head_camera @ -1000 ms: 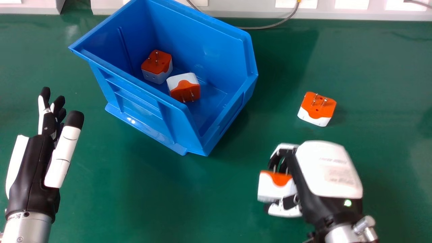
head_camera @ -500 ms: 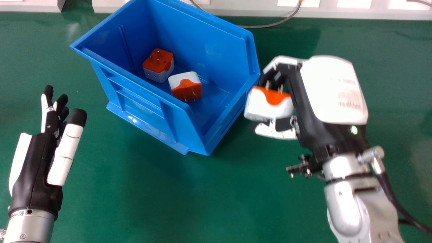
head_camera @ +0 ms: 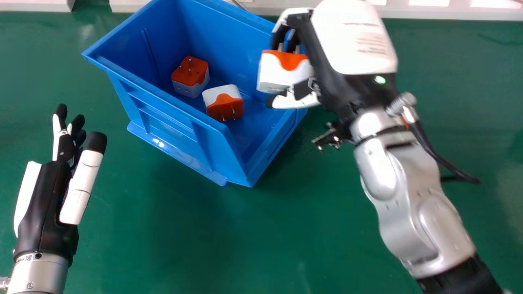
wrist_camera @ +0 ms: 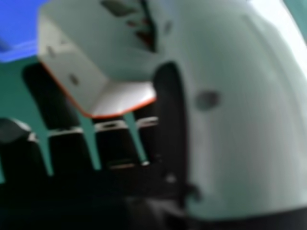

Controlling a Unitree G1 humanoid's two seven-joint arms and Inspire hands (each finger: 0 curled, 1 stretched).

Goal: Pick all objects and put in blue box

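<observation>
Head view bright; glare on right forearm (head_camera: 386,173), soft shadow beside blue box (head_camera: 220,151).

Illegible print (head_camera: 369,44) on right hand (head_camera: 345,57), left wrist (head_camera: 39,273)

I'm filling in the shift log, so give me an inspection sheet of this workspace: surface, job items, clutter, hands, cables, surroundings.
Surface: green table; part of it is hidden beneath the right arm.
Job items: blue box on the table, holding a pins-up plug adapter and a tilted plug adapter; a held plug adapter overlaps the box's right side in the head view.
Clutter: nothing seen.
Hands: left hand open at the left; right hand has its fingers round the held plug adapter.
Cables: black cable at the right wrist; thin cable beyond the box.
Surroundings: pale ledge along the table's far edge.
</observation>
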